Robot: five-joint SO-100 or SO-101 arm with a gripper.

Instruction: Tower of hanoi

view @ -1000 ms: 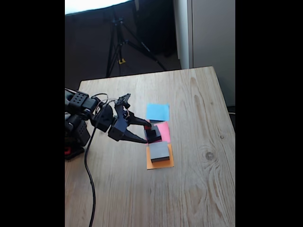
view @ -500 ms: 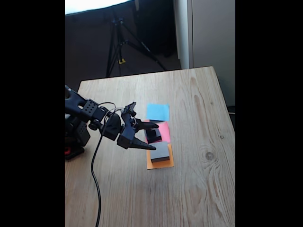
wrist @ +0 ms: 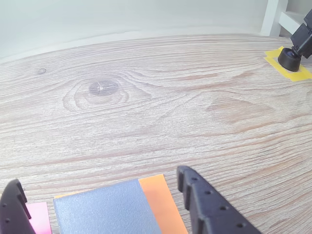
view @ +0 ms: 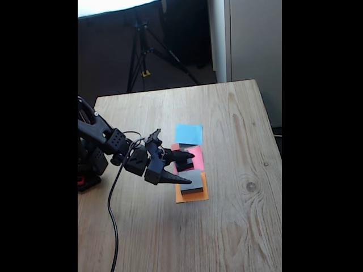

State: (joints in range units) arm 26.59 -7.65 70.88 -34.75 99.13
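Note:
In the fixed view a grey block sits on an orange paper square, and a smaller black block sits on the pink square just behind it. A small red patch shows beside the upper finger; I cannot tell if it is the red cube. My gripper is open, its fingers reaching over these two blocks from the left. In the wrist view the gripper straddles the grey block, one finger on each side, with orange paper and pink paper at its edges.
A blue paper square lies behind the pink one. The arm's base stands at the table's left edge with a black cable trailing toward the front. A tripod foot on yellow tape stands far right in the wrist view.
The arm has stretched out and lifted. The open gripper has shifted from around the black block on pink toward the grey block on orange. The blocks have not moved.

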